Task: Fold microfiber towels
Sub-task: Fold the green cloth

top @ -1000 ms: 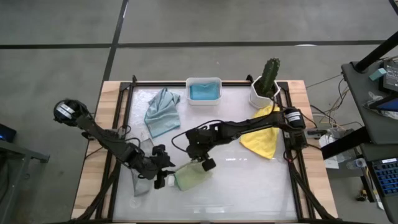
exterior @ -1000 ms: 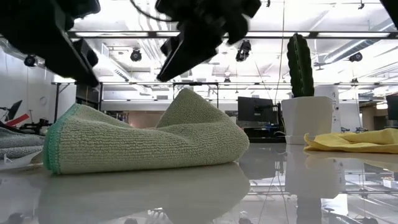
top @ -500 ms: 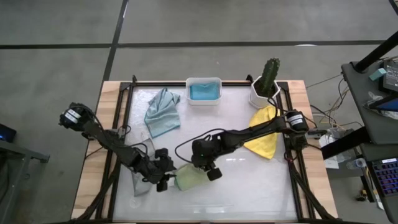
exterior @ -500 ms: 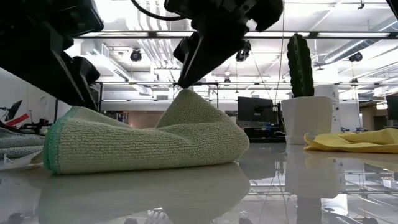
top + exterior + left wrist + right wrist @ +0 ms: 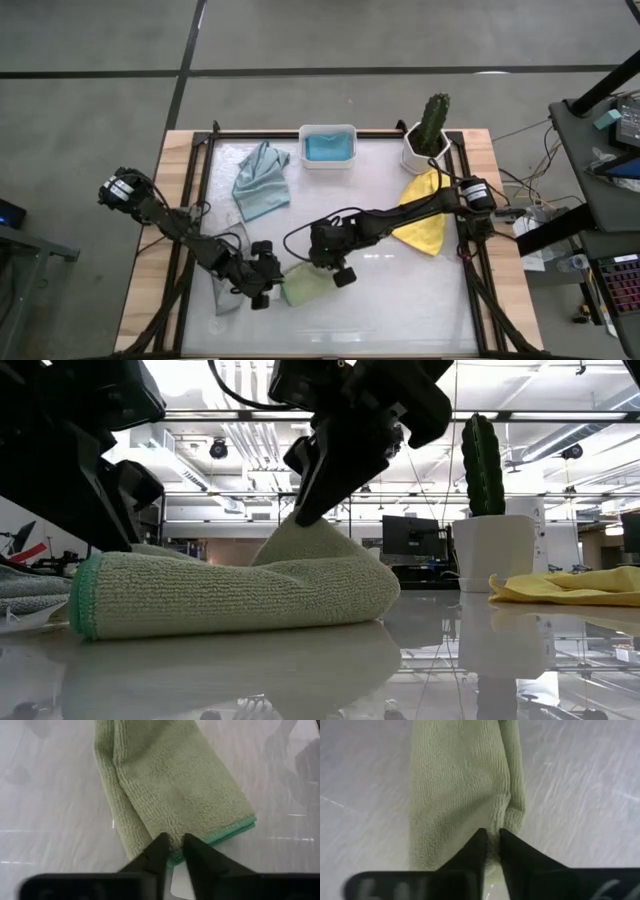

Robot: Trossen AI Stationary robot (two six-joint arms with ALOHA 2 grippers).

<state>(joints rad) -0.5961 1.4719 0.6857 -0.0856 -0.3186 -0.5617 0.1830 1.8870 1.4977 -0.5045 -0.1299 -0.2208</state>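
A sage green towel (image 5: 306, 288), folded over, lies on the white table near its front, left of centre. My left gripper (image 5: 272, 287) is at the towel's left end and is shut on it. My right gripper (image 5: 322, 268) comes down on the towel's far right end and is shut on it too. A pale blue-grey towel (image 5: 262, 178) lies crumpled at the far left. At the right lies a yellow towel (image 5: 422, 225). A grey towel (image 5: 228, 290) lies under my left arm. A bright blue towel (image 5: 327, 147) sits in the white tub. My left gripper pinches the green towel's end at its teal-hemmed edge (image 5: 172, 859) between its two fingers. The fingers slant down from the table's left. The towel lies folded on the table. My right gripper pinches a raised fold of the green towel (image 5: 492, 827) between its two fingers, slanting down from above and from the far right. The cloth rises to a peak (image 5: 300, 525) at the fingers. The rest of the towel lies on the table.
A white tub (image 5: 328, 132) stands at the far edge's middle. A cactus in a white pot (image 5: 430, 140) stands at the far right. Dark rails (image 5: 205, 200) run along the table's sides. The table is bare to the right of the green towel.
Both grippers have come down onto the green towel and shut on it, the left at its left end and the right at its raised fold. The towel has stayed in place on the table.
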